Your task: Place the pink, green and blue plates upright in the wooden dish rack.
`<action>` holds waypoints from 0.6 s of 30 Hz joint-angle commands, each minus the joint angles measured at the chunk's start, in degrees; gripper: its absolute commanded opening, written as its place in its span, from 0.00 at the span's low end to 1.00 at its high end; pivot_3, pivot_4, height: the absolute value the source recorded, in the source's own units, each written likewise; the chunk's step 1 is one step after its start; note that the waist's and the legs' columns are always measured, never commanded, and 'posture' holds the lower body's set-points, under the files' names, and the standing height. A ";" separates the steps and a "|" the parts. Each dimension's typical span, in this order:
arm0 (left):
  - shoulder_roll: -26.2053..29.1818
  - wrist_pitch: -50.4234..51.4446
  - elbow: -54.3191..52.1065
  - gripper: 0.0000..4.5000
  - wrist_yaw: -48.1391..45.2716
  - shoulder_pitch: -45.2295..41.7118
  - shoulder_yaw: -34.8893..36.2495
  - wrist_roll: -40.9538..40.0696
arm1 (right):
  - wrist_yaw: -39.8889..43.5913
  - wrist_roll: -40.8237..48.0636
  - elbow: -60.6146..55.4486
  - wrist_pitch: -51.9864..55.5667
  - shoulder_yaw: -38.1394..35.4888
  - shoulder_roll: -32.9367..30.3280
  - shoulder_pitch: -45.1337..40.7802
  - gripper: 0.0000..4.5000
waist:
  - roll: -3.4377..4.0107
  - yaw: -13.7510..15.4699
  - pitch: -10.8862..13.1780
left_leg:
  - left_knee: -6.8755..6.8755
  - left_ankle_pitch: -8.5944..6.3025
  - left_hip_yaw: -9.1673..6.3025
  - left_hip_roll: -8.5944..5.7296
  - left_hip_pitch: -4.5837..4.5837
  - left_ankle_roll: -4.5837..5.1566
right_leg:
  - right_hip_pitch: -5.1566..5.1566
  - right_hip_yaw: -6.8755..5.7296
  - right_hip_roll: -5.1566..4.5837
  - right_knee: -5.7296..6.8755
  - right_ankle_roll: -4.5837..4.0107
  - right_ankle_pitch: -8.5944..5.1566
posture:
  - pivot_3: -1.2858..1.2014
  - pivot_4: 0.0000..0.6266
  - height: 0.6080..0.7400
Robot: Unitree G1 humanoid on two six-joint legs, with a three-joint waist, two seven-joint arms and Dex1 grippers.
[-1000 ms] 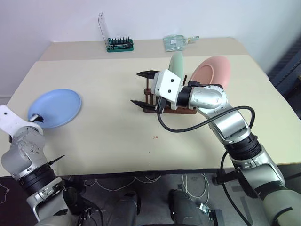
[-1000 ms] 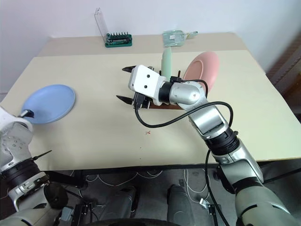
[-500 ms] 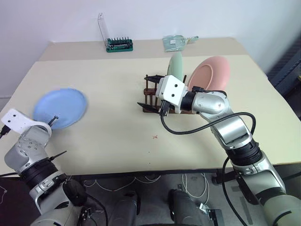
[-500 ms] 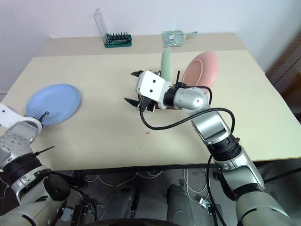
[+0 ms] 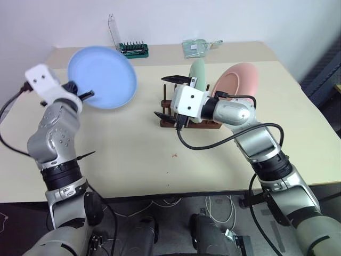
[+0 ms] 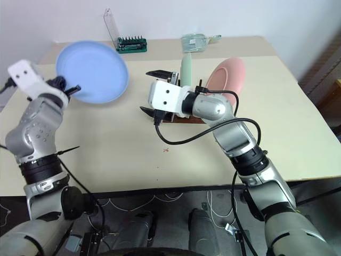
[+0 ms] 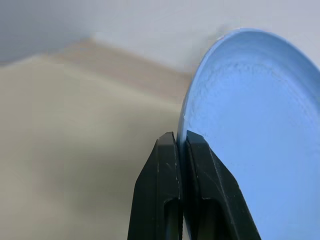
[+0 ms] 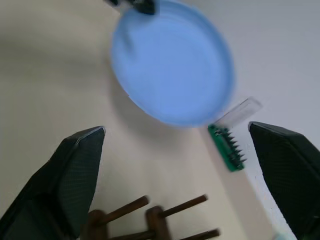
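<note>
Your table (image 5: pixel 133 138) is a pale beige surface, and most of what matters sits toward its far half. Largest of the task's things are the three plates. The blue plate (image 5: pixel 104 76) is off the table, held up in the air over the far left part, tilted with its hollow face turned toward the middle of the table. The pink plate (image 5: pixel 238 81) stands upright at the right end of the wooden dish rack (image 5: pixel 184 118), leaning a little to the right. The green plate (image 5: pixel 199 73) stands upright on edge in the rack just left of the pink one, seen almost edge-on.

The rack itself sits near the middle of the table, slightly toward the right edge, with bare pegs showing at its left end.

Your left end effector (image 5: pixel 85 95) has its two fingers pressed together on the near rim of the blue plate, pinching it. Your right end effector (image 5: pixel 168 97) hovers at the left end of the rack with its fingers spread wide, holding nothing, and pointing toward the blue plate.

At the far edge of the table sit a green tool holder (image 5: pixel 134 49) with small spikes and a clear plastic packet (image 5: pixel 197 47).
</note>
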 commanded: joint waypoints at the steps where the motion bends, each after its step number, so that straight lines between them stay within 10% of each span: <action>1: 0.00 3.41 -5.32 0.00 0.97 -4.32 -2.36 -1.09 | -3.53 -5.82 4.46 -7.20 1.18 1.38 -4.00 1.00 | 0.00 0.07 0.00 | -0.01 0.01 0.00 -0.01 0.00 -0.02 | 0.00 0.00 0.00 -0.01 0.00 0.00 | 0.52 0.24 1.00; 18: -7.11 21.40 -13.41 0.00 7.33 -13.78 -3.22 -2.25 | -15.32 -20.68 24.54 -21.84 2.96 5.38 -12.76 0.94 | -0.06 0.02 0.06 | -0.05 0.17 -0.01 -0.01 -0.01 -0.29 | 0.00 0.01 0.01 -0.05 0.00 0.00 | 0.52 0.24 1.00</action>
